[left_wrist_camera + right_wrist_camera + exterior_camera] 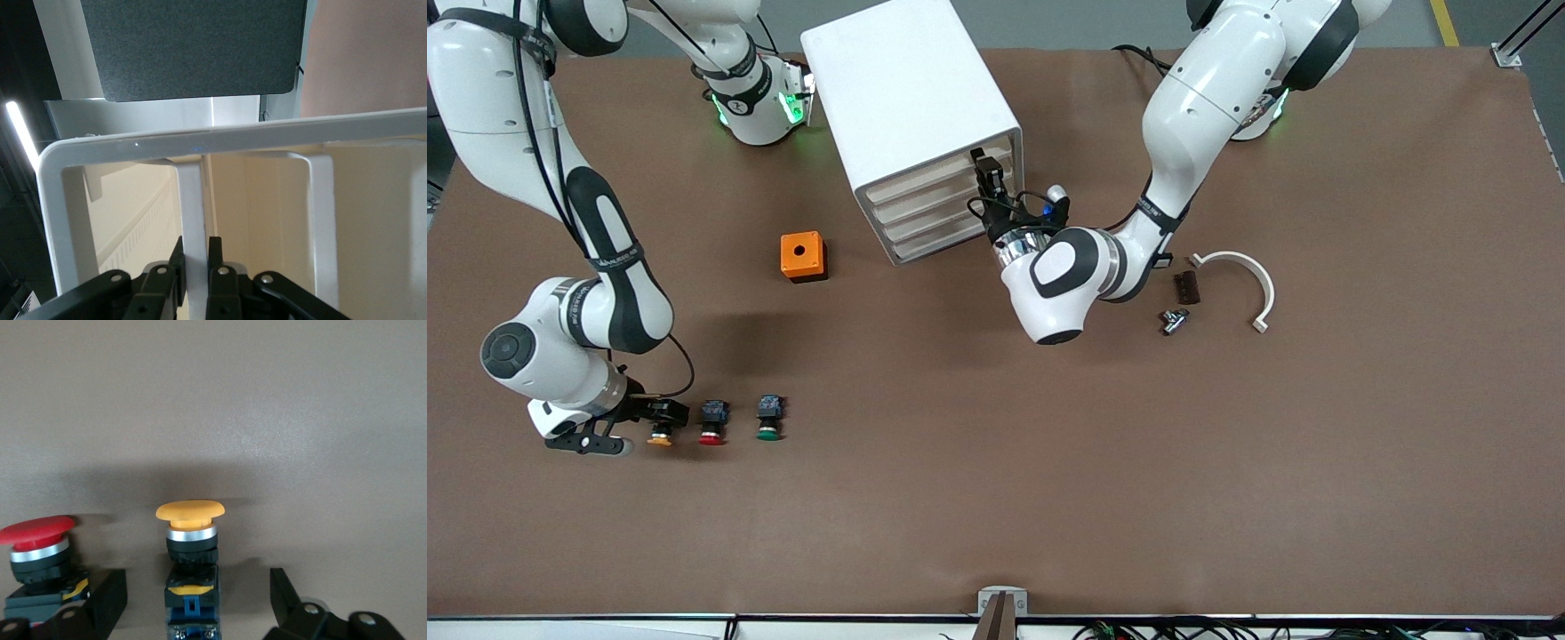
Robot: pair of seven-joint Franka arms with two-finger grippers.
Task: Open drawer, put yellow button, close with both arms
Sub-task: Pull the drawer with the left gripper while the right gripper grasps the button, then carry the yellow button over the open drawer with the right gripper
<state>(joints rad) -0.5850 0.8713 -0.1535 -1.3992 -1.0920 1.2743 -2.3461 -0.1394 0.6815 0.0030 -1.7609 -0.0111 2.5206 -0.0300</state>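
Straddling the yellow button (190, 520), the right gripper (660, 425) sits low at the table (1049, 462) with its jaws spread wide, one finger on each side of the button's body and neither touching it. A red button (711, 435) stands just beside, a green one (768, 420) next along. At the cabinet (907, 116), the left gripper (987, 173) is clamped tight on the top drawer's handle (190, 220); the drawer (938, 173) sits closed.
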